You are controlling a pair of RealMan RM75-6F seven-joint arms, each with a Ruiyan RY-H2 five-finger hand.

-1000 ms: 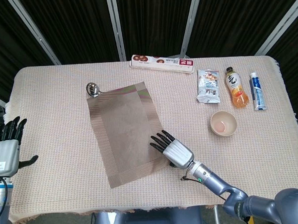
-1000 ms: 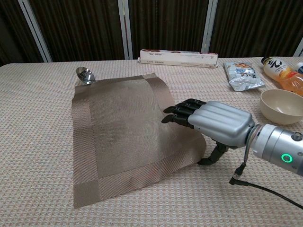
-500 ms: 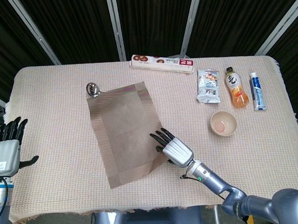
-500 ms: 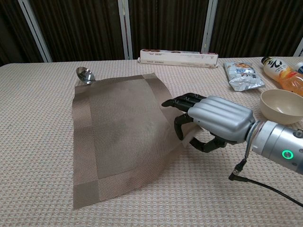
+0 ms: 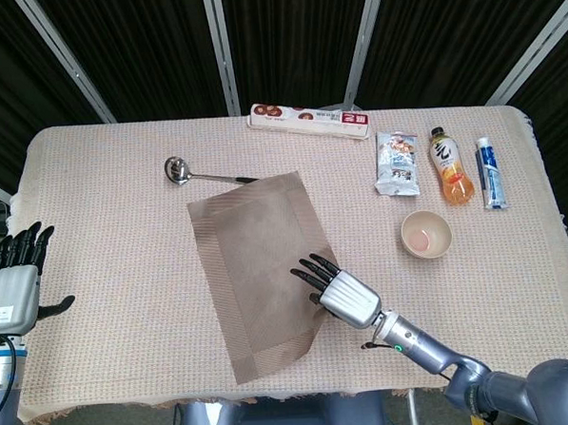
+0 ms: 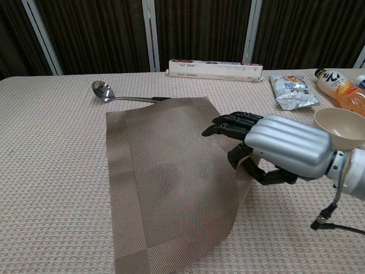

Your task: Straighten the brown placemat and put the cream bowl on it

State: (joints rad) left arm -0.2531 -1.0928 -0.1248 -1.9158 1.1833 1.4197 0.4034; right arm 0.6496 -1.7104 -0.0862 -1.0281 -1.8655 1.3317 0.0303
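Observation:
The brown placemat lies askew near the table's middle, its right edge lifted. My right hand grips that right edge, fingers on top and thumb underneath. The cream bowl stands empty on the cloth to the right of the mat, behind my right hand in the chest view. My left hand hovers off the table's left edge with fingers spread, holding nothing.
A metal ladle lies at the mat's far left corner. Along the back are a long red-and-white box, a snack packet, an orange drink bottle and a tube.
My right hand has closed on the mat's right edge and dragged it right and toward me. The mat has slid off the ladle's handle, which now shows.

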